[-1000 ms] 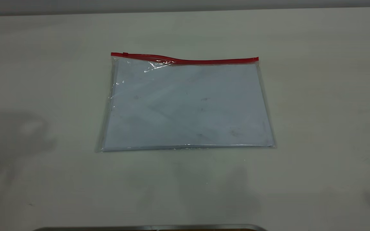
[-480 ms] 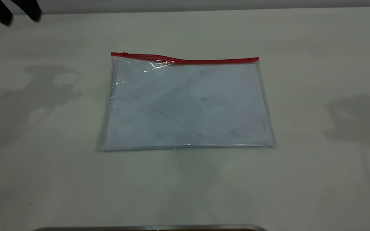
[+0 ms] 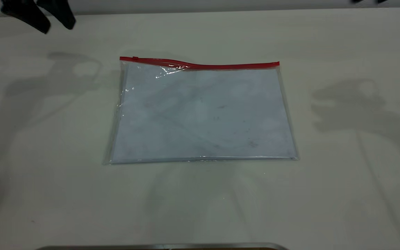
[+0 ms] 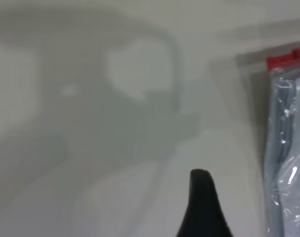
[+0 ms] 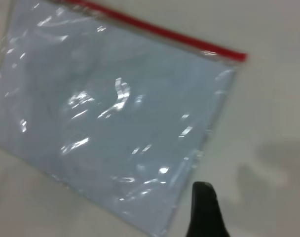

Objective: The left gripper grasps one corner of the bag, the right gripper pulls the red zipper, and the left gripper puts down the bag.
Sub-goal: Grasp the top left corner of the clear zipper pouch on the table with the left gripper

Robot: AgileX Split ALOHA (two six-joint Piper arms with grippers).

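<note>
The bag [image 3: 201,114] lies flat on the table, clear plastic with white paper inside. Its red zipper [image 3: 200,65] runs along the far edge, with the small slider [image 3: 135,58] near the left corner [image 3: 122,59]. My left gripper [image 3: 59,29] hovers open above the far left of the table, well clear of the bag. In the left wrist view one finger [image 4: 203,197] shows beside the bag's red corner [image 4: 287,58]. My right gripper [image 3: 367,1] just peeks in at the far right edge, open. Its finger [image 5: 205,210] hangs off the bag's [image 5: 115,113] side edge, away from the zipper [image 5: 160,32].
The white table [image 3: 342,180] lies bare around the bag on all sides, crossed by the arms' shadows. A metal rim [image 3: 161,246] runs along the near edge.
The left gripper has come in at the far left and moved right and lower. The right gripper's tips have appeared at the far right. Both shadows have slid towards the bag, which has not moved.
</note>
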